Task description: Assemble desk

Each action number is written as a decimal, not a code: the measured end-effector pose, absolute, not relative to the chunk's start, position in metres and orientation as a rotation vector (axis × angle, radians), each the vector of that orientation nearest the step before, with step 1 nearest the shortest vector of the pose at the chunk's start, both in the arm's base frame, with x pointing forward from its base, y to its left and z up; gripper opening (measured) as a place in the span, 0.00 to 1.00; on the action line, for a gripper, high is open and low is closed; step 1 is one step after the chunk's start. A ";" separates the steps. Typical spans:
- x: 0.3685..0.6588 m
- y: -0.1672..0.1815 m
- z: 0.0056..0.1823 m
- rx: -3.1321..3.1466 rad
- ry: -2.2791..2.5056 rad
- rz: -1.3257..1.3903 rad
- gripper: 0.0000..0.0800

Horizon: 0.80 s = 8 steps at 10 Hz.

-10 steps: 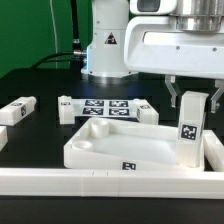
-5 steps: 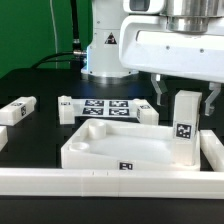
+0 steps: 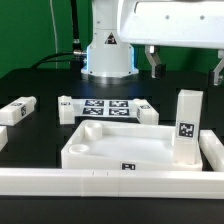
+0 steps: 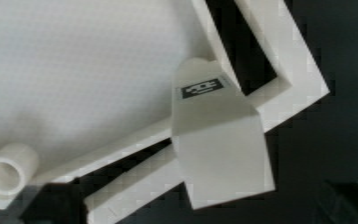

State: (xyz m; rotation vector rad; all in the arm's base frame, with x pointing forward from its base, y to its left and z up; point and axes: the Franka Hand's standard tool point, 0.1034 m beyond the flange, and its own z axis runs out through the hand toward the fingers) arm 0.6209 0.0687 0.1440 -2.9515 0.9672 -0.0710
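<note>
In the upper right of the exterior view the gripper (image 3: 186, 68) hangs with its fingers (image 3: 155, 62) spread wide, grasping nothing. Directly below it, clear of both fingers, a leg (image 3: 187, 125) stands upright at the right-hand corner of the desk slab (image 3: 110, 148), which lies mid-frame on the black counter (image 3: 40, 80). The wrist view looks down on that leg (image 4: 220, 150) and desk slab (image 4: 87, 80).

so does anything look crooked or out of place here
nothing stands out: the leg stands upright on the desk slab at the exterior view's right, with the open end effector above it
</note>
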 end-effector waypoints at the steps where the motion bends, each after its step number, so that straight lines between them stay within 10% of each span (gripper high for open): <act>1: 0.621 0.069 0.143 -2.953 0.967 -0.068 0.81; 8: 0.575 0.072 0.148 -3.007 0.640 -0.174 0.81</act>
